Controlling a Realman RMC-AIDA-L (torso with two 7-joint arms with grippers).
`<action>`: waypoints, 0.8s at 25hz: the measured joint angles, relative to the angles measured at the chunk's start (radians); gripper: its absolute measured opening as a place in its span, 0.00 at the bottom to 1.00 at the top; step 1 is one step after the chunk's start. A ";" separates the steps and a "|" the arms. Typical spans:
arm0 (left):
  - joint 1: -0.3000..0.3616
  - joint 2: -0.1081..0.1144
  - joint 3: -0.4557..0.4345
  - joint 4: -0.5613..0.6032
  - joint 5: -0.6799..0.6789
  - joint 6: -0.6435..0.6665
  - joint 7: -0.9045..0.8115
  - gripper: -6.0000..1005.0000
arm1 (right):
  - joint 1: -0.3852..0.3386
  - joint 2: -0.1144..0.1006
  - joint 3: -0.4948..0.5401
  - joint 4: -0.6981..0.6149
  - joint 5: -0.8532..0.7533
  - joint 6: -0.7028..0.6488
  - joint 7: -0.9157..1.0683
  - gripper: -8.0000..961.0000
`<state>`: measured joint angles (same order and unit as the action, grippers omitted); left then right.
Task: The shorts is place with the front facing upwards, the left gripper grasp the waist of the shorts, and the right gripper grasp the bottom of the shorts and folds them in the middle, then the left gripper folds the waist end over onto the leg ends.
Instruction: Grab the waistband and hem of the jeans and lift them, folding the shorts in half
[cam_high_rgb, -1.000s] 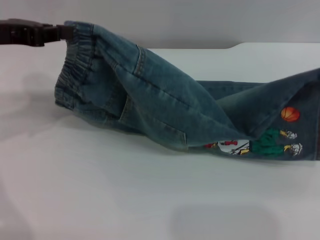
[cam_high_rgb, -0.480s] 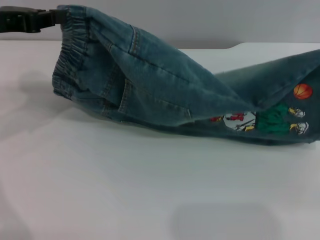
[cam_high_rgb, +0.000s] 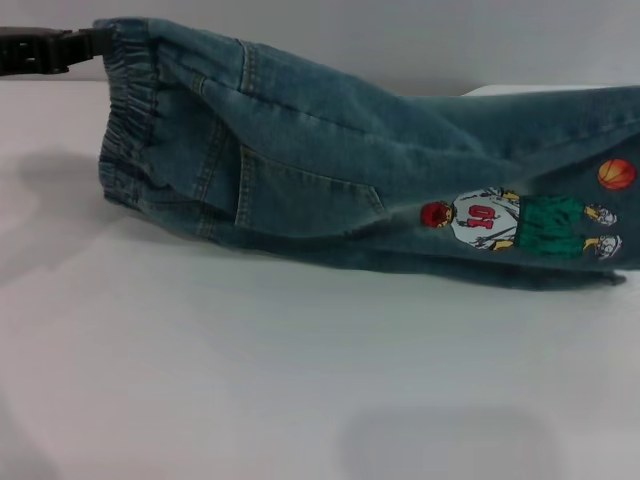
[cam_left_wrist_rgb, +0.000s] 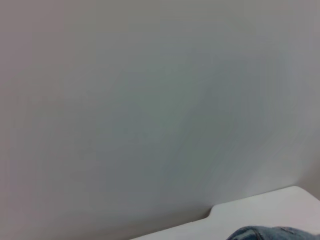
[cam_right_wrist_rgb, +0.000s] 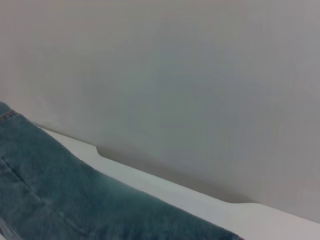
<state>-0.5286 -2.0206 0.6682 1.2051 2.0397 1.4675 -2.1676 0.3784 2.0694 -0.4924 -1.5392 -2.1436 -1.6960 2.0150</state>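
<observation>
A pair of long blue denim shorts (cam_high_rgb: 330, 170) hangs stretched across the upper half of the head view, lifted at both ends above a white worktop (cam_high_rgb: 300, 380). The left pincer (cam_high_rgb: 100, 45), a black claw at the upper left of the frame, is clamped on the puckered elastic waist (cam_high_rgb: 130, 120), which droops below it in gathered folds. A stitched pocket (cam_high_rgb: 300, 200) lies just past the waistband. Toward the right edge, a cartoon print (cam_high_rgb: 520, 220) of a basketball player, with an orange ball above it, faces the camera. The leg hems run out of the frame at the right, so the right pincer is not visible; the raised cloth suggests it holds that end, but that cannot be confirmed.

The wrist views show mostly a plain grey wall, each with a strip of denim and the worktop's edge low in the picture.

The step in hand appears to be the lengthwise fold down the middle, with the garment held taut in the air. The next move likely calls for lowering both ends evenly so the doubled denim lands flat, before the waist is carried over onto the leg ends.

No containers appear in any view.
</observation>
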 joint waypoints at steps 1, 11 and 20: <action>0.001 -0.001 0.000 -0.001 0.002 -0.005 0.000 0.07 | 0.000 0.000 0.000 0.001 0.000 0.004 -0.001 0.03; 0.009 -0.009 0.001 -0.004 0.036 -0.041 0.000 0.09 | -0.002 0.001 -0.010 0.028 0.001 0.040 -0.009 0.03; 0.008 -0.013 0.002 -0.004 0.058 -0.059 0.000 0.10 | -0.008 -0.002 -0.013 0.112 -0.005 0.093 -0.048 0.03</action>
<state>-0.5202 -2.0335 0.6700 1.2010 2.0981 1.4084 -2.1675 0.3707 2.0678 -0.5054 -1.4277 -2.1483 -1.6034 1.9675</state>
